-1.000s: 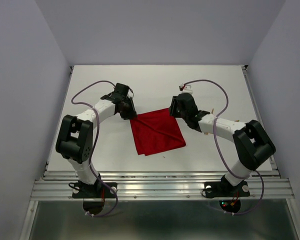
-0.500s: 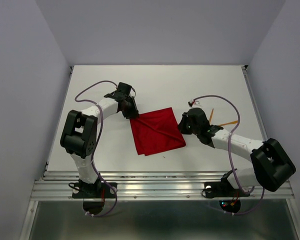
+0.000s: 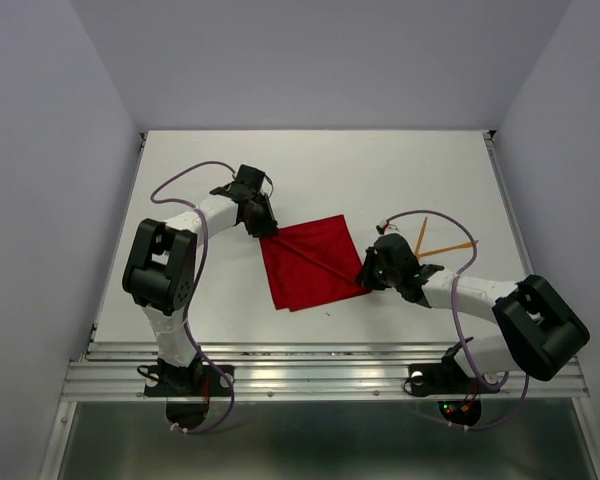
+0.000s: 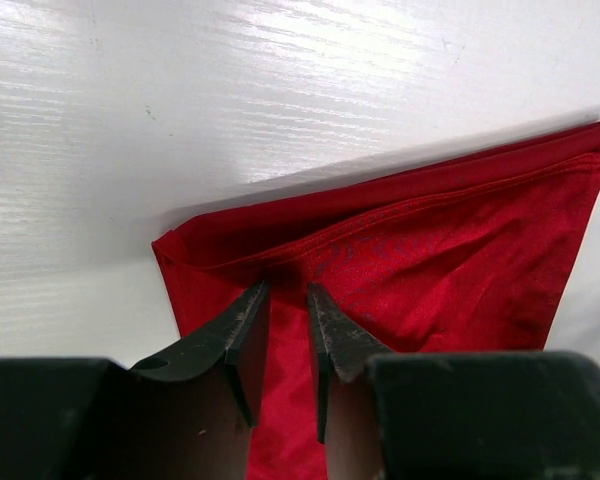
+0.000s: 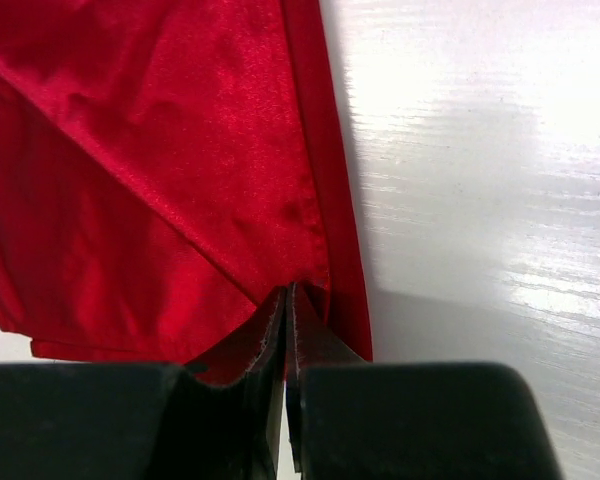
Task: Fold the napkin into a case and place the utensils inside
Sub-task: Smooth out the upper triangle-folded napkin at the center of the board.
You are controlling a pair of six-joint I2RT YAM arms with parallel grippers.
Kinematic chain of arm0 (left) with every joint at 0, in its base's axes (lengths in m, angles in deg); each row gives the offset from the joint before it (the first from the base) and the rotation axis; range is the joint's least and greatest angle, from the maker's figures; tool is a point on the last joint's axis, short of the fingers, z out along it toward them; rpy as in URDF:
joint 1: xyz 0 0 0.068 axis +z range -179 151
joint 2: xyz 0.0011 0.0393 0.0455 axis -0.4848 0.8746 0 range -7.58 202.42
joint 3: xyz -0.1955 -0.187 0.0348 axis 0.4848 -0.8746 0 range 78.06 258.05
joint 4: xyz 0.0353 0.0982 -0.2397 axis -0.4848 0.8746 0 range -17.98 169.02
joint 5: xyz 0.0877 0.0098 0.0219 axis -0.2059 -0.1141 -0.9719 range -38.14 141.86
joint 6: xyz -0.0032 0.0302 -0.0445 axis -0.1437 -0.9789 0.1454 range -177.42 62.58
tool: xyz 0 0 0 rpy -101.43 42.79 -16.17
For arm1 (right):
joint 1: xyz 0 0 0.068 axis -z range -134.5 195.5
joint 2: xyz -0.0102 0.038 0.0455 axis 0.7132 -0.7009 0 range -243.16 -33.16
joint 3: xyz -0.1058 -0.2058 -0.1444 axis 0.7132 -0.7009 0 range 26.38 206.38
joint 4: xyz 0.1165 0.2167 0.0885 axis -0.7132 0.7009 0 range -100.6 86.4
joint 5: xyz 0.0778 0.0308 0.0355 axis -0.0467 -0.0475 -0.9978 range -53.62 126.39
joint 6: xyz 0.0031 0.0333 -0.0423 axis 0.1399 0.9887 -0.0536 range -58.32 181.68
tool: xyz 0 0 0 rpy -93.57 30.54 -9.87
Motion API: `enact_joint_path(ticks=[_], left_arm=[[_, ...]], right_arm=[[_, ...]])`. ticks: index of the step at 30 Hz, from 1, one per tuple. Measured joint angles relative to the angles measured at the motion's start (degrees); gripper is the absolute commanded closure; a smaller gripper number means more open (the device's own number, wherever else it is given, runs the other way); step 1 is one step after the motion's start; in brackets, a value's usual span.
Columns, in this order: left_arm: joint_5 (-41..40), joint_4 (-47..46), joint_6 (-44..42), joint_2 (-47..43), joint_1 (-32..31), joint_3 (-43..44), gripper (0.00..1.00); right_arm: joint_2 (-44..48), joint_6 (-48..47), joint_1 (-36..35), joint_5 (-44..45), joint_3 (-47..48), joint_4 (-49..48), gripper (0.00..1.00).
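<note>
The napkin (image 3: 313,262) is lying folded at the middle of the table (image 3: 310,170), a tilted red patch with a crease running across it from its far-left corner to its near-right corner. It is not yet forming the narrow case.

The right gripper (image 3: 366,277) is sitting at that near-right corner. In its wrist view the fingers are pressing together on the cloth's edge, and the creases are drawing in toward the tips, so it is pinching the napkin.

The left gripper (image 3: 268,232) is sitting at the opposite, far-left corner. Its fingers are standing slightly apart with red cloth showing between them, and I cannot tell whether they are gripping a layer or only resting on it.

So each claw is working at one end of the same diagonal, with the cloth lying between them. Any coming fold is probably turning on that line, with the right arm carrying its corner left and farther across.

The utensils (image 3: 446,247) are lying to the right of the napkin, just beyond the right gripper and slightly farther back. The right arm is clearly nearer to them.
</note>
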Motion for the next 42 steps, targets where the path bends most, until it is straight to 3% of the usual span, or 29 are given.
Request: enact_joint_path(ticks=[8,17,33,42], left_arm=[[-2.7,0.3,0.5,-4.8,-3.2,-1.9,0.67],[-3.1,0.3,0.7,-5.4,-8.9,-1.9,0.67],[-7.8,0.0,1.2,3.7,-8.0,1.6,0.68],[-10.2,-0.1,1.2,4.1,-7.6,2.8,0.68]], right_arm=[[-1.2,0.1,0.0,0.6,-0.3,-0.7,0.93],[4.3,-0.2,0.0,1.2,0.3,-0.1,0.92],[-15.0,-0.5,-3.3,-1.7,12.4,-5.1,0.92],[-17.7,-0.9,-3.3,-1.2,13.2,-5.6,0.93]])
